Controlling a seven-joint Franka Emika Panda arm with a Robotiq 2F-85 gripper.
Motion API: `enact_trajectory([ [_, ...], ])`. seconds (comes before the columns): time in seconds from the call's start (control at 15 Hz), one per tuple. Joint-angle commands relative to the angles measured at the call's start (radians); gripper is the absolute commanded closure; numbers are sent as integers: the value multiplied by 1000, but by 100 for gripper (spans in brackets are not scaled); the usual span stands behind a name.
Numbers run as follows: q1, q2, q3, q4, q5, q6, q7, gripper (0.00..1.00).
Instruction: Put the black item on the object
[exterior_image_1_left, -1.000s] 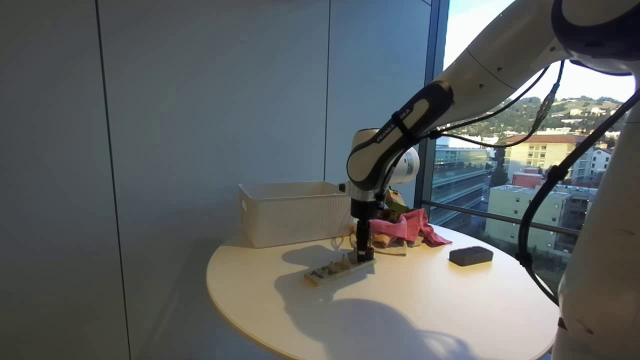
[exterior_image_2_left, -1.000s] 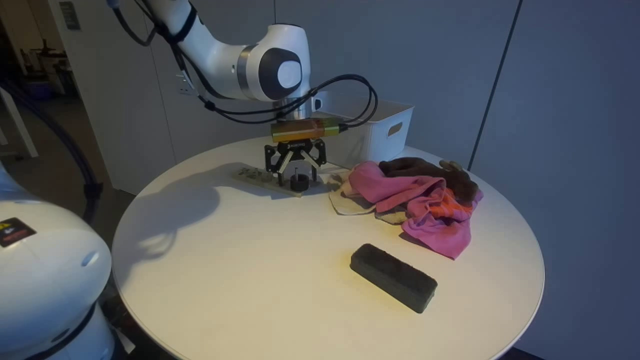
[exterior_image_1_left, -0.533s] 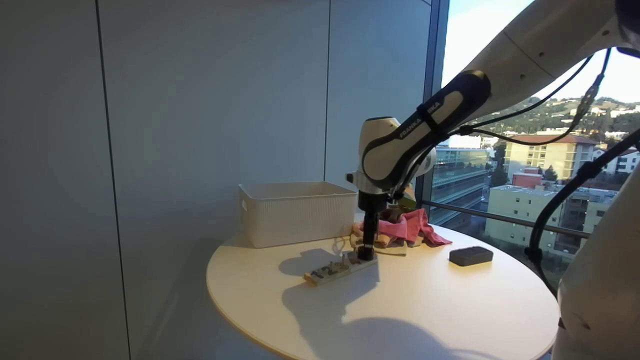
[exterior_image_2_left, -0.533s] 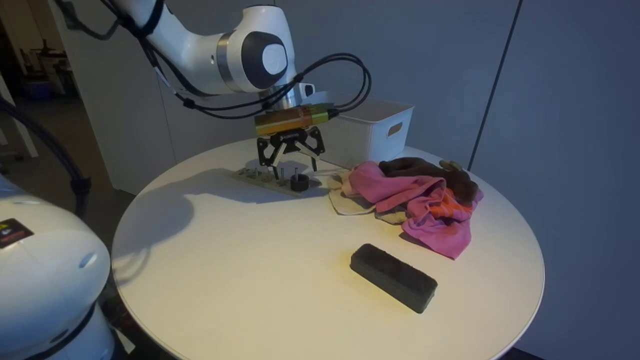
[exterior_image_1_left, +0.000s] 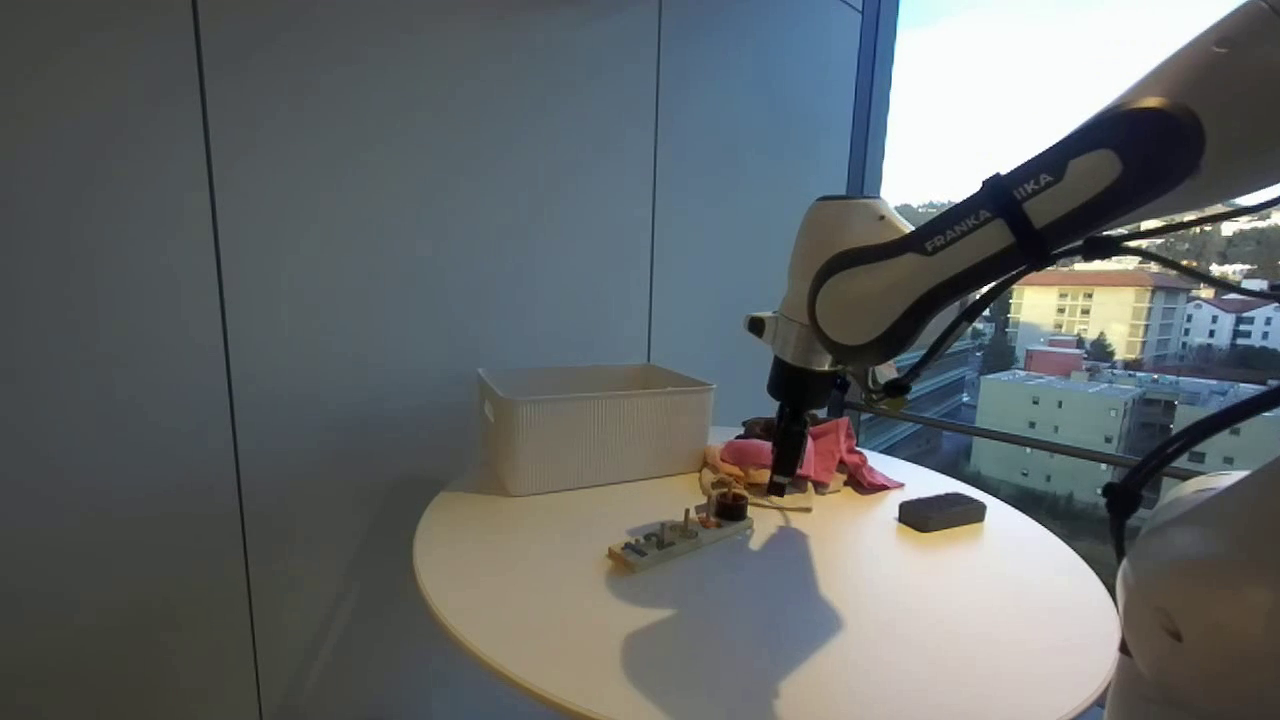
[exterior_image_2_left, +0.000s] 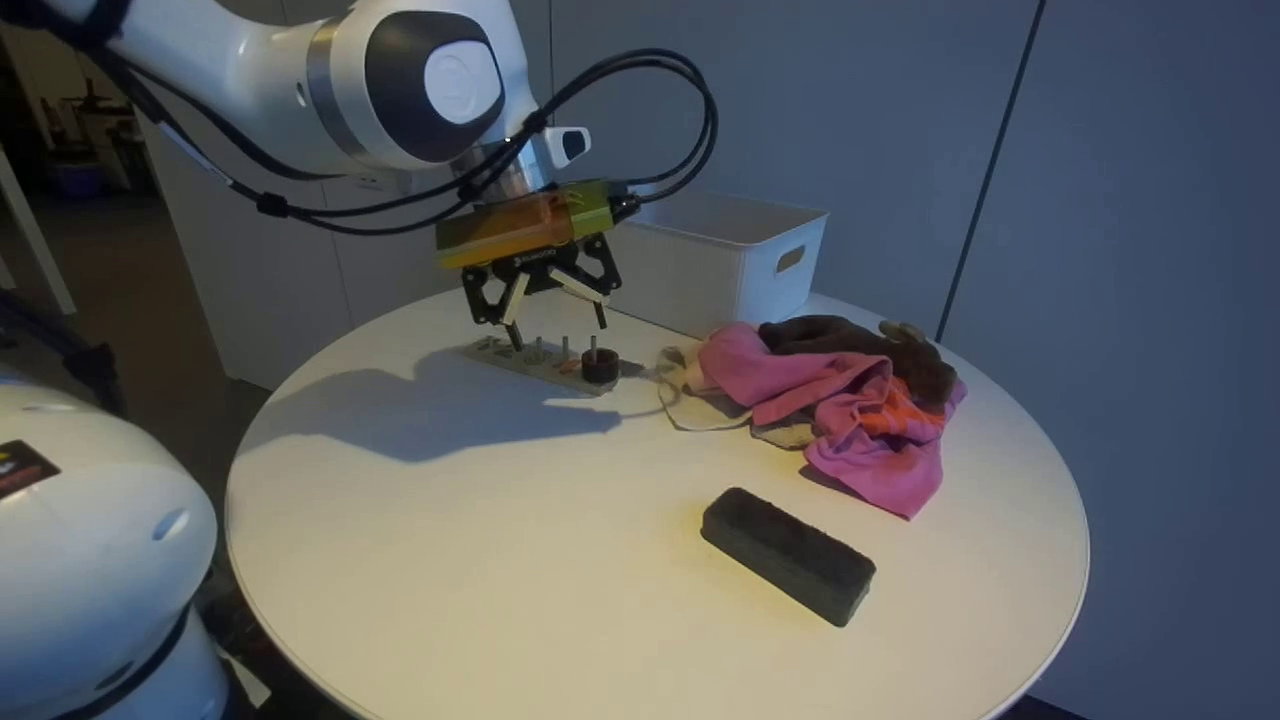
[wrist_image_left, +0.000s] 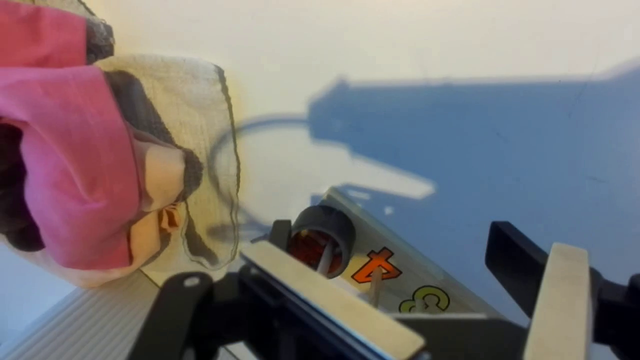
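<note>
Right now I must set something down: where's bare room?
In an exterior view, the table has a wide bare patch between robot base, peg strip and black block, and a smaller one between block, pink cloth and edge. Crowded: the far side, with strip, black ring, white bin, cloth and open end effector close together.

FRANKA on arm (exterior_image_1_left: 940, 275); 4, 3 on strip (wrist_image_left: 415, 275)

The long white robot arm (exterior_image_1_left: 1080, 185) with black patches bends down at its end. Its black two-fingered gripper (exterior_image_2_left: 559, 336) leans, fingers (wrist_image_left: 515, 267) spread wide apart.
</note>
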Motion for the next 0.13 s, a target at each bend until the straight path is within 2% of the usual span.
enact_trajectory([
  [0.0, 9, -10, -20, 2, 0, -3, -14, 0],
  [0.07, 11, -11, -30, 3, 3, -2, -26, 0],
])
